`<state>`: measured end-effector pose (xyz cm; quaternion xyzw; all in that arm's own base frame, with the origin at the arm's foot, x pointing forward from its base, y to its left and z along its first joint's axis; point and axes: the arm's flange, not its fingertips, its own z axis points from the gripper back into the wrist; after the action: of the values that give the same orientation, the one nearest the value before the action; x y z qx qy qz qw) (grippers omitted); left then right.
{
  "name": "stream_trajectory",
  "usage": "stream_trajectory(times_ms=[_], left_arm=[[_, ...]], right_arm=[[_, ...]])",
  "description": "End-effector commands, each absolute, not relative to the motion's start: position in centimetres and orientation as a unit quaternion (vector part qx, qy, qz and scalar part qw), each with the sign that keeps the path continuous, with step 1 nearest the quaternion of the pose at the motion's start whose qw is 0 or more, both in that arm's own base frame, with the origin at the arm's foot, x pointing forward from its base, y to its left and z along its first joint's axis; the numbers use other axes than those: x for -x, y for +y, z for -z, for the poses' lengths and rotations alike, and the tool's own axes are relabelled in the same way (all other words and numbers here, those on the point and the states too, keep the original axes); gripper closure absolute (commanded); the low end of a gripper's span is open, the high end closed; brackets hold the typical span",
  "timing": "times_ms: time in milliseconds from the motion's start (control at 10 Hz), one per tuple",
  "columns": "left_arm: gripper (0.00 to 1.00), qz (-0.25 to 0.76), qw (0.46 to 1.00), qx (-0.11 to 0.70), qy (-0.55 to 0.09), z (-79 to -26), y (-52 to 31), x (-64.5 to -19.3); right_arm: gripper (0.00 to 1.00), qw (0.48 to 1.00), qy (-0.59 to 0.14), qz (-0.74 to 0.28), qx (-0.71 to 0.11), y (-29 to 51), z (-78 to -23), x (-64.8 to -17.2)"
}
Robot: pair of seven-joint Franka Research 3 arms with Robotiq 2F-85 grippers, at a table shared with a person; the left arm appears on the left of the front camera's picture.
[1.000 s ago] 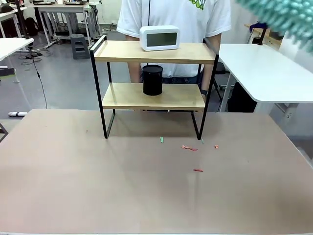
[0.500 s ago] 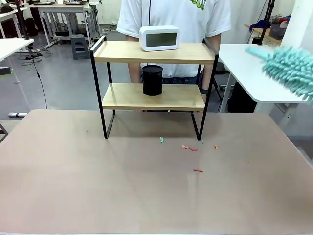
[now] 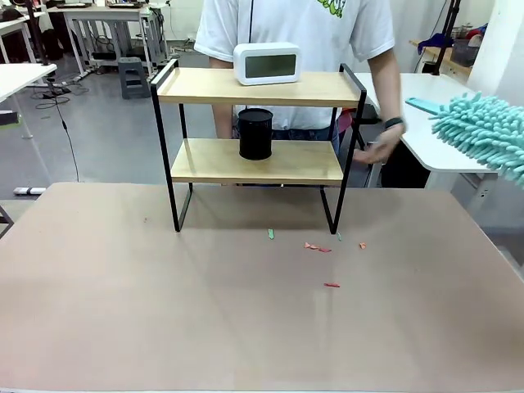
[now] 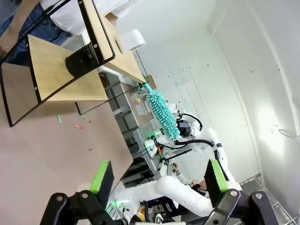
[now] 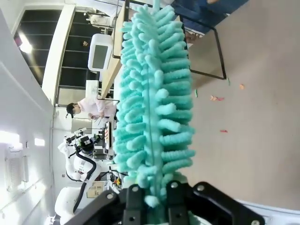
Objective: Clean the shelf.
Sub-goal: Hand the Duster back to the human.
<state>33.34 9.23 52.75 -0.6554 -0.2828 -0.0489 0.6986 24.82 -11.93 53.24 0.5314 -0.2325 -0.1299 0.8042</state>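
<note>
- Front view: the shelf (image 3: 259,90) stands at the far middle of the brown table (image 3: 164,311), its four black legs on the tabletop. A white digital clock (image 3: 267,63) sits on the top board and a black cylindrical cup (image 3: 255,133) on the lower board. Small red and green scraps (image 3: 318,246) lie on the table just in front of the shelf's right legs. A person in a white T-shirt (image 3: 286,24) stands behind the shelf, one hand (image 3: 378,151) lowered to the right of the frame. A teal fluffy duster (image 3: 485,131) reaches in from the right edge, well apart from the shelf.
- Left wrist view: the left gripper (image 4: 159,176) hangs above the table with its green-padded fingers (image 4: 101,176) spread wide and nothing between them. The shelf lies tilted in the upper left, with the cup and clock on it. Farther off, the other white arm carries the duster nearly level.
- Right wrist view: the right gripper (image 5: 151,196) is clamped on the base of the duster, whose fronds rise up the picture. The shelf's frame and the clock show beyond it.
</note>
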Motion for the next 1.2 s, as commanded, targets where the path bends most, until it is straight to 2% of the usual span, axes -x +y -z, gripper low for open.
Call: stream_trajectory(times_ms=[0,700,800,900,1000,1100], left_arm=[[0.00,0.053,0.700,0.657,-0.276,-53.02,9.54,-33.18],[0.00,0.053,0.700,0.657,-0.276,-53.02,9.54,-33.18],[0.00,0.053,0.700,0.657,-0.276,-53.02,9.54,-33.18],[0.00,0.053,0.700,0.657,-0.276,-53.02,9.54,-33.18],[0.00,0.053,0.700,0.657,-0.276,-53.02,9.54,-33.18],[0.00,0.053,0.700,0.657,-0.276,-53.02,9.54,-33.18]], right_arm=[[1.00,0.806,-0.241,0.117,-0.529,-11.99,-53.24,-24.69],[1.00,0.806,-0.241,0.117,-0.529,-11.99,-53.24,-24.69],[0.84,0.803,-0.233,0.126,-0.533,-11.84,-53.34,-24.78],[0.39,0.797,-0.234,0.123,-0.543,-11.84,-53.35,-24.62],[0.26,0.797,-0.233,0.126,-0.542,-11.91,-53.24,-24.50],[0.00,0.797,-0.231,0.127,-0.544,-12.03,-53.13,-24.36]])
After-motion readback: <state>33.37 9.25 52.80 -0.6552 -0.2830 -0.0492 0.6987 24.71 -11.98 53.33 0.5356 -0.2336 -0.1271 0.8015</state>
